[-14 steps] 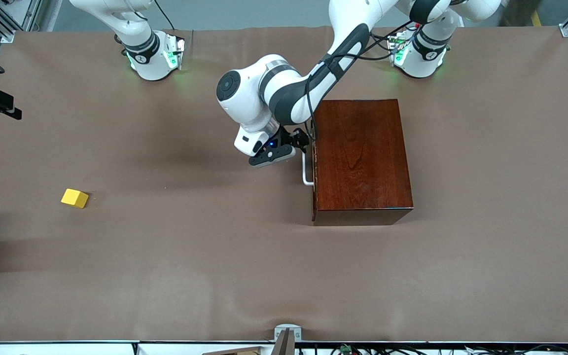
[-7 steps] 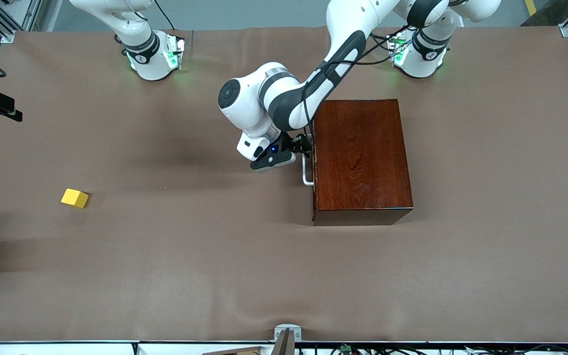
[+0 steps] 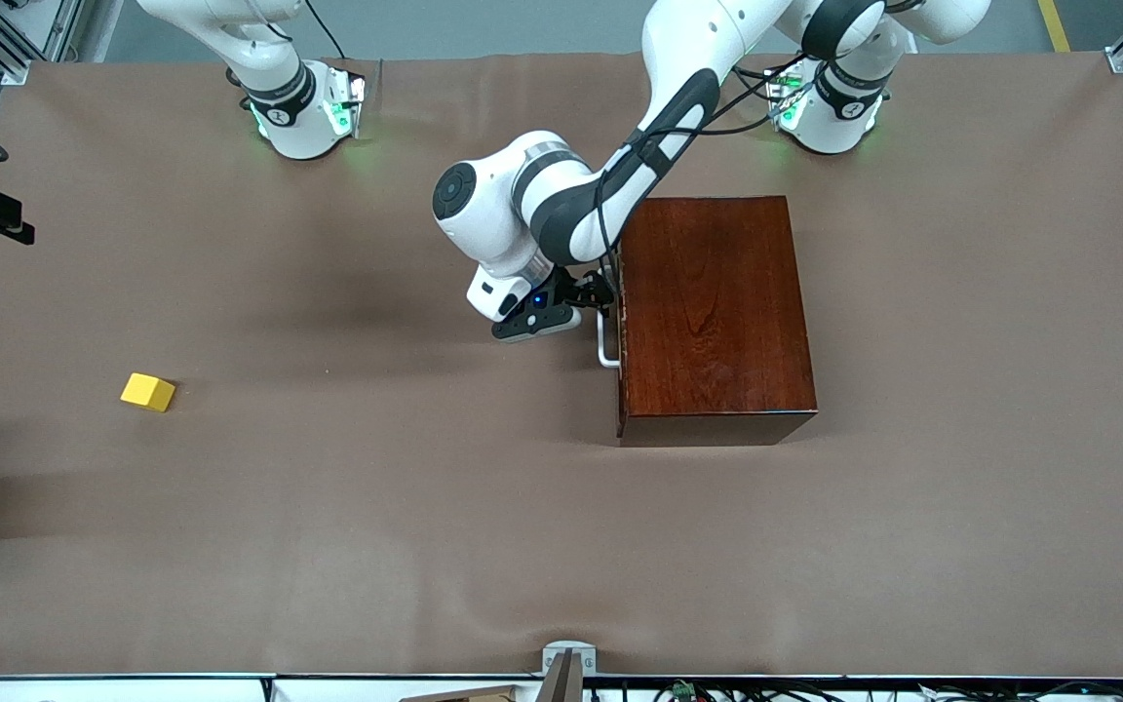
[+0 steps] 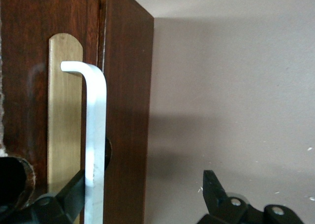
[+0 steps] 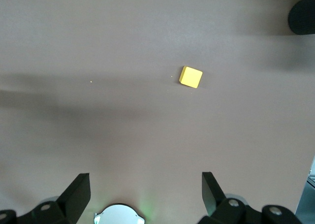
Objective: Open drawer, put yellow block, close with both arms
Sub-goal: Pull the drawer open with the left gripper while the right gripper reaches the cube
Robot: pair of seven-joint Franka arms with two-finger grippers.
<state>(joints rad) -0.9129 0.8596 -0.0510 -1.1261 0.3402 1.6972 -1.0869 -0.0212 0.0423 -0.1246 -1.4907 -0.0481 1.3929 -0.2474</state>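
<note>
Handle-grab step: left end effector (image 3: 593, 295), mid-frame, spread wide around drawer (image 4: 74, 111) handle (image 3: 604, 339); next, clamp and pull. Right end effector (image 5: 146, 197) waits wide above the yellow block (image 3: 147, 392).

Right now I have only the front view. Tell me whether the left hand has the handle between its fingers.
Observer: It does. The left wrist view shows the left hand open, with the handle between its fingers, close against one finger.
Operator: Describe what the handle sits on.
Observer: A brass plate lies under it on the drawer front.
Operator: Report the right hand.
Observer: The right hand is open, up over the table. The block shows in its wrist view, not between the fingers.
</note>
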